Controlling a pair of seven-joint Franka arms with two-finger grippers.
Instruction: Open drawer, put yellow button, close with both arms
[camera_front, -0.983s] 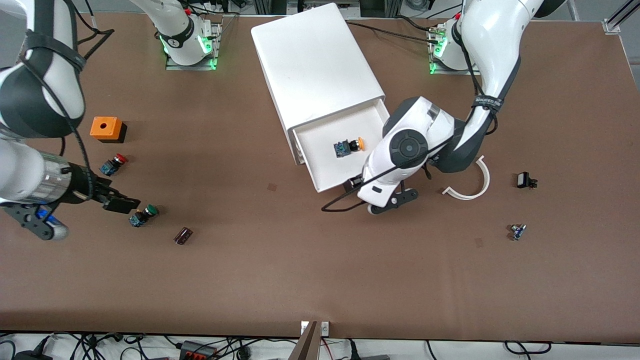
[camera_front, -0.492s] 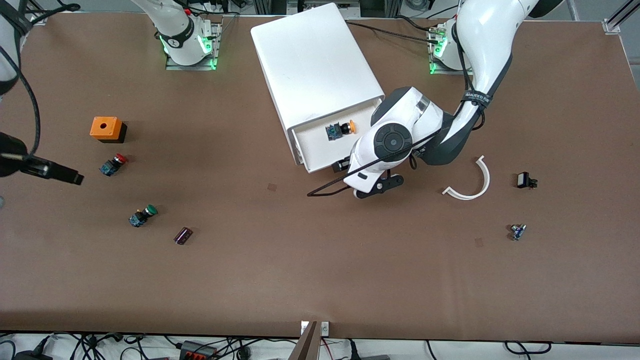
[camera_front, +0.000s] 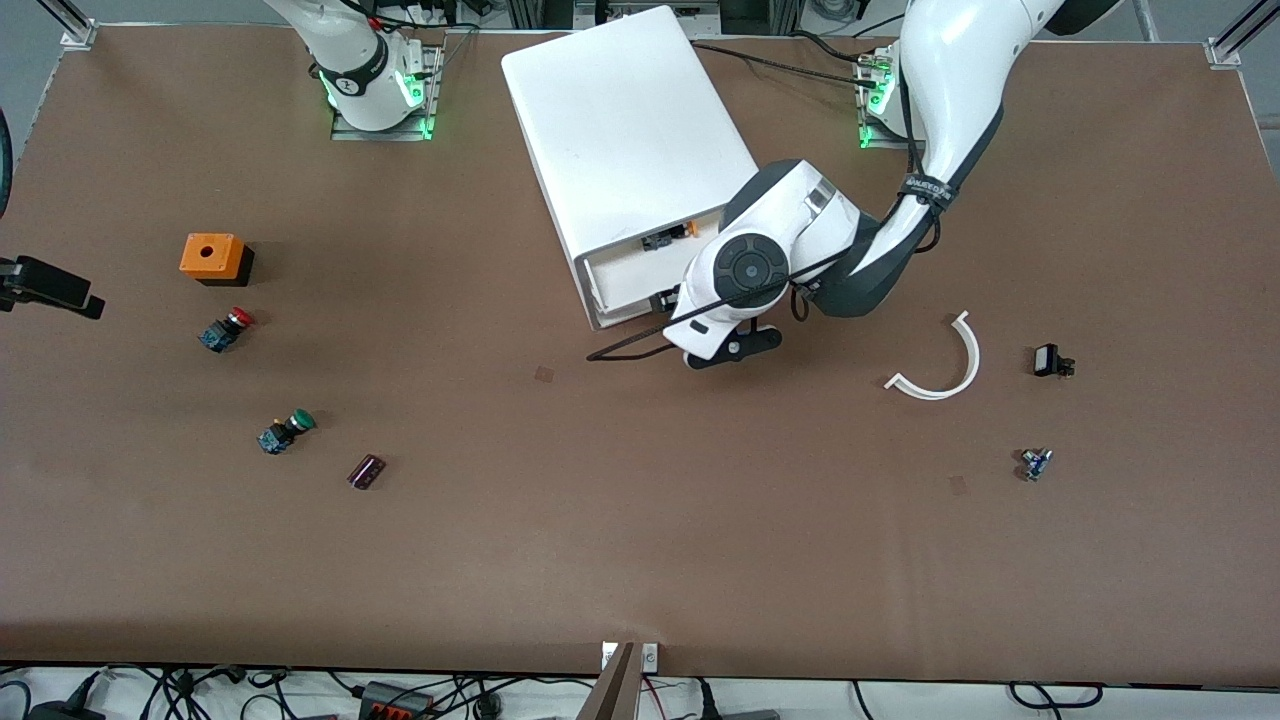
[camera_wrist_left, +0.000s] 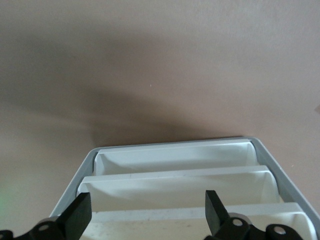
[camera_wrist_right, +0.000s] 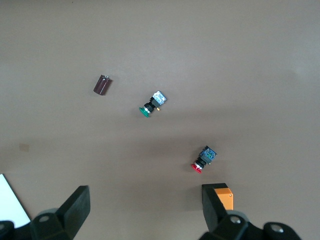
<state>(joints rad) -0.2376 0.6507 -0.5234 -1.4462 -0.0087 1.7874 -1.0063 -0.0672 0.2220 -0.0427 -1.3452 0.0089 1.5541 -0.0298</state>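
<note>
1. Front view, at the right arm's end of the table: the right gripper (camera_front: 50, 288) is showing only at the frame edge, waiting well apart from the cabinet; in its wrist view the fingers (camera_wrist_right: 75, 210) are standing spread with nothing between them

2. An orange box (camera_front: 212, 256), a red-capped button (camera_front: 226, 328), a green-capped button (camera_front: 285, 430) and a small dark cylinder (camera_front: 366, 470) are lying near that end, apart from one another

3. A white cabinet (camera_front: 625, 130) is standing mid-table, its front facing the front camera and turned a little toward the left arm's end

4. The drawer (camera_front: 640, 275), uppermost of three, is sticking out only a short way and is judged nearly shut

5. The yellow button (camera_front: 668, 238) is lying inside the drawer close to the cabinet's mouth, only partly showing under the cabinet's top edge

6. The left gripper (camera_front: 668, 302) is sitting against the drawer's front, well above the table; its fingers (camera_wrist_left: 79, 216) are splayed wide and grasping nothing, the stacked drawer fronts lying straight ahead of it in its wrist view

7. Deciding relation: the drawer's sliding axis is running from the left gripper into the cabinet, so the remaining push is judged to go along that line; the left arm is far nearer than the right

8. A curved white strip (camera_front: 945, 365) and two small dark parts (camera_front: 1050, 360) (camera_front: 1036, 463) are lying toward the left arm's end
</note>
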